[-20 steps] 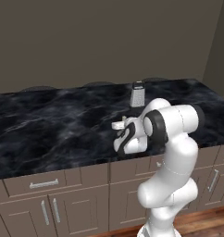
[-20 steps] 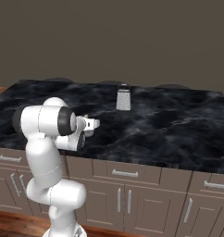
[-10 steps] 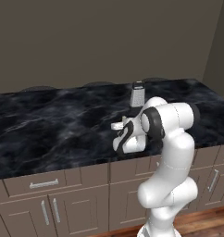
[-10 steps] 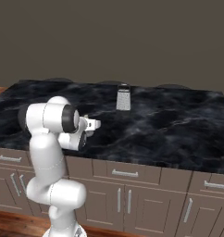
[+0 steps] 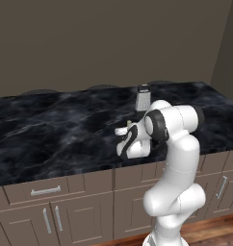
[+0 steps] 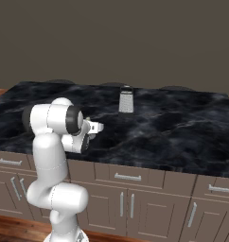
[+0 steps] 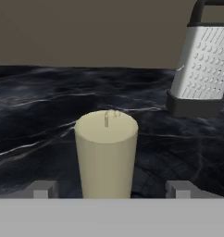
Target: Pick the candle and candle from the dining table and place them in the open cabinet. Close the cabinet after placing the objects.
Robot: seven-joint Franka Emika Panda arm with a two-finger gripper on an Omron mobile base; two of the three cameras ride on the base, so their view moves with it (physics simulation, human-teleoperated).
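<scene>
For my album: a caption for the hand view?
Short cream candle stub between open gripper fingertips, silver box grater behind.

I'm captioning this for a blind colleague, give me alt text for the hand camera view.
A short cream candle stands upright on the black marble dining table, centred between the gripper's two finger tips, which stand apart on either side of it without visibly touching it. A silver box grater stands farther back on the right, before a plain brown wall.

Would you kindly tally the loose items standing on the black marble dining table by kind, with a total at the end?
Candle, short cream stub standing upright between the gripper fingertips: 1
Box grater, silver-grey, standing beyond the candle: 1
Total: 2
</scene>
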